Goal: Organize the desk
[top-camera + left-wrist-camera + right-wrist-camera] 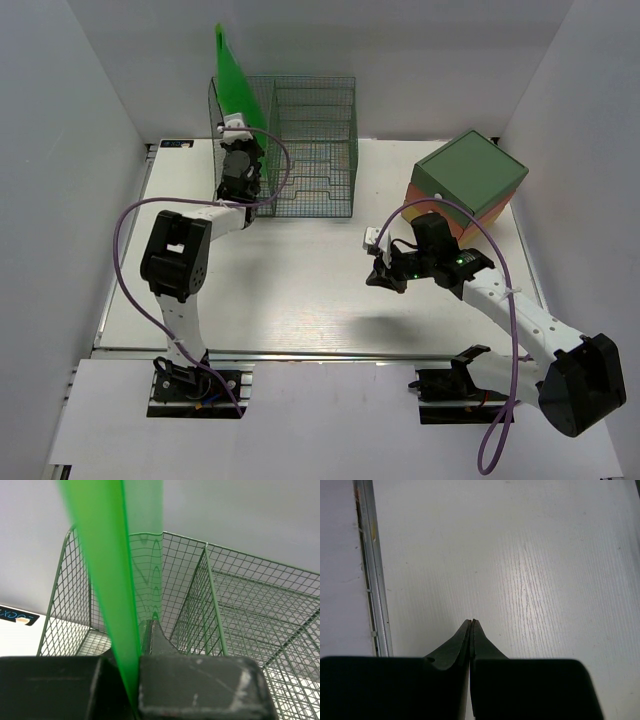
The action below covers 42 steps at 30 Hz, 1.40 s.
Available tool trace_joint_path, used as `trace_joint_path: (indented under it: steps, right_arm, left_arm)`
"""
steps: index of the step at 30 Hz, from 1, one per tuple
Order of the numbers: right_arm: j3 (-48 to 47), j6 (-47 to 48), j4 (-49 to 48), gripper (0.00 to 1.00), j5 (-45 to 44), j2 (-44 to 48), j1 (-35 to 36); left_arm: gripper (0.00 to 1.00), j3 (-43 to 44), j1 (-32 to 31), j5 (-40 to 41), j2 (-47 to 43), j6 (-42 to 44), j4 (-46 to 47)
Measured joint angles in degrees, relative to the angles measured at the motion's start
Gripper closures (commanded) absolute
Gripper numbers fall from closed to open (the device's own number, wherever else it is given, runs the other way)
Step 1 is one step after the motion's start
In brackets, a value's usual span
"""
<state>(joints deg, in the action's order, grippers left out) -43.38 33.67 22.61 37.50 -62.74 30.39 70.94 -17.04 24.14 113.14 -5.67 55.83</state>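
The desk (pixel 300 290) is a wide white tabletop with aluminium rails. At its back left, my left gripper (pixel 237 132) is shut on a thin green plastic sheet (pixel 232 75) that stands upright and tilted over the left end of the green wire-mesh rack (pixel 310 150). In the left wrist view the green sheet (pixel 107 580) rises from between the closed fingers of the left gripper (pixel 150 625), with the rack's compartments (pixel 240 605) behind it. My right gripper (pixel 378 276) hovers low over the desk's right middle, shut and empty. In its wrist view the right gripper's tips (pixel 472 622) meet above bare white surface (pixel 520 555).
A box with a green top and orange side (pixel 470 178) stands at the back right of the desk. The right wrist view shows an aluminium rail (pixel 372 580) along the desk edge. White walls close in the left, back and right sides.
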Motion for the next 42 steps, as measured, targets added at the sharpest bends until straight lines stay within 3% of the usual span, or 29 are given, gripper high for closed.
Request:
trace_joint_path:
  steps: [20, 36, 42]
  right_arm:
    - [0.00, 0.46, 0.00, 1.00, 0.15, 0.00, 0.00]
    - [0.00, 0.98, 0.00, 1.00, 0.22, 0.00, 0.00]
    - [0.00, 1.11, 0.02, 1.00, 0.33, 0.00, 0.00]
  left_arm:
    - [1.00, -7.63, -1.01, -0.28, -1.40, -0.48, 5.90]
    - [1.00, -5.92, -1.25, -2.29, -2.03, 4.79, 1.70]
    - [1.00, -3.45, -2.89, 1.64, -1.33, 5.11, 0.07]
